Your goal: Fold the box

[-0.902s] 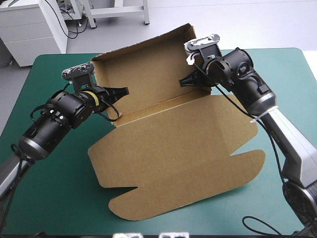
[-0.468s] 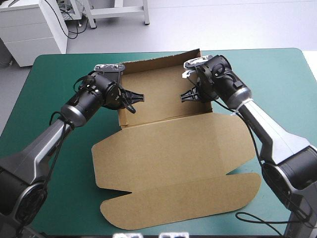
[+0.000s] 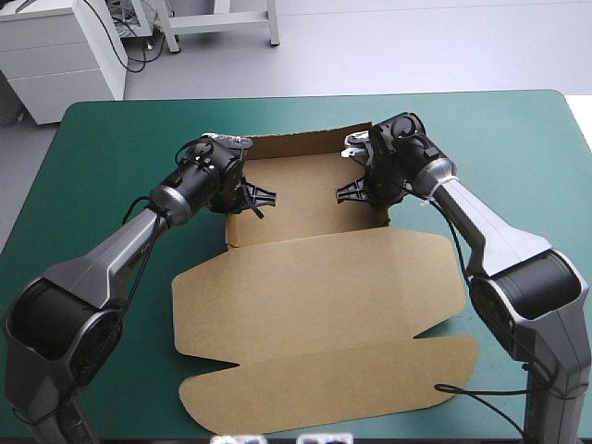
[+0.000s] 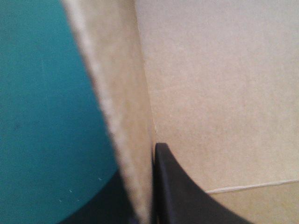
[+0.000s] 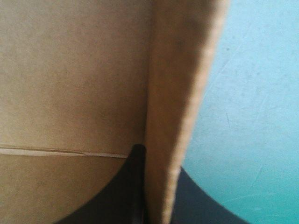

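**Step in hand, as we judge it:** lowering the box, its end walls already up, onto the table.

**Left:** we find the left gripper (image 3: 266, 194) clenched on the left side wall (image 4: 122, 112), with the board pinched between its black fingers (image 4: 180, 193). We advise keeping the wall upright along its crease and bringing it down evenly, without twist, so the corner meets the back wall squarely.

**Right:** the right gripper (image 3: 342, 193) grasps the right side wall (image 5: 170, 107) likewise, one finger inside and one outside. We recommend both arms move together, so the base neither skews nor slides on the teal-green cover (image 3: 111, 139).

**Condition of the box:**
- It is brown board, lying at the table's middle with its raised part toward the far edge.
- The back wall and both side walls stand, and the base between them is still tilted, its far side held up.
- The broad lid panel (image 3: 314, 287) lies flat on the cover.
- Its rounded tuck flap (image 3: 324, 393) reaches toward the near edge.
- We see no tear or crushing.
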You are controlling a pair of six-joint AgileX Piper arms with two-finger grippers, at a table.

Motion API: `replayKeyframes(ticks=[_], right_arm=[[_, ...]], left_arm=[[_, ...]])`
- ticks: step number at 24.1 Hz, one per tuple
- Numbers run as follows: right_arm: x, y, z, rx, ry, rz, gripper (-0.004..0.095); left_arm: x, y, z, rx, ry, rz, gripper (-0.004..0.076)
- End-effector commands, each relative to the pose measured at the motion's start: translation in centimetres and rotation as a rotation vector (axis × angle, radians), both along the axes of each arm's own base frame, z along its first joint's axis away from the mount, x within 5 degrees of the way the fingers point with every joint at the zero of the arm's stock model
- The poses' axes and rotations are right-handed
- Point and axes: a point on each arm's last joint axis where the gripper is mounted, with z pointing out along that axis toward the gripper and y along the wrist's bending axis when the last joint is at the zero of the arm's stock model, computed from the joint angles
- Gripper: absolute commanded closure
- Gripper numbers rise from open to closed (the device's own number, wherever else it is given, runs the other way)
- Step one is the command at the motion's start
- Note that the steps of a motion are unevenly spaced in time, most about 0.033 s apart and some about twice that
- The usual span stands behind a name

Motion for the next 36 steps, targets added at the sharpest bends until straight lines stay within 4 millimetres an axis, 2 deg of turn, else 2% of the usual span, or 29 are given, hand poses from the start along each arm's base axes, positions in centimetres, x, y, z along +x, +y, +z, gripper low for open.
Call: replayKeyframes(ticks=[1,12,21,23,24,28,31,33,36], right_arm=[[-0.3,-1.1,3.1,-0.012,-0.101,0.026,0.0927],[0.2,-1.6,2.5,0.033,-0.061,-0.002,0.0927],[0.3,-1.1,1.7,0.07,-0.028,0.002,0.0915],[0.4,-0.9,1.8,0.084,-0.031,0.014,0.0864],[0.4,-0.9,1.8,0.084,-0.033,0.016,0.0802],[0.4,-0.8,1.8,0.091,-0.044,0.028,0.0486],[0.7,-0.7,2.0,0.106,-0.078,0.029,0.0255],[1.0,-0.6,2.3,0.121,-0.113,0.03,0.0219],[1.4,-0.5,3.6,0.132,-0.178,0.034,0.0219]], left_arm=[[-0.1,0.6,2.5,0.047,-0.081,-0.02,0.0731],[1.3,1.5,0.7,0.136,0.07,0.066,0.0731],[1.4,1.3,0.6,0.14,0.07,0.033,0.073],[1.4,1.4,0.7,0.17,0.079,-0.03,0.0717],[1.4,1.4,0.8,0.182,0.076,-0.042,0.0694],[1.8,1.2,1.7,0.16,0.033,-0.044,0.0584],[2.3,1.2,3.7,0.16,-0.04,-0.056,0.0454],[2.5,1.6,4.8,0.195,-0.08,-0.039,0.0443],[2.7,1.9,6.2,0.211,-0.135,-0.005,0.0443]])
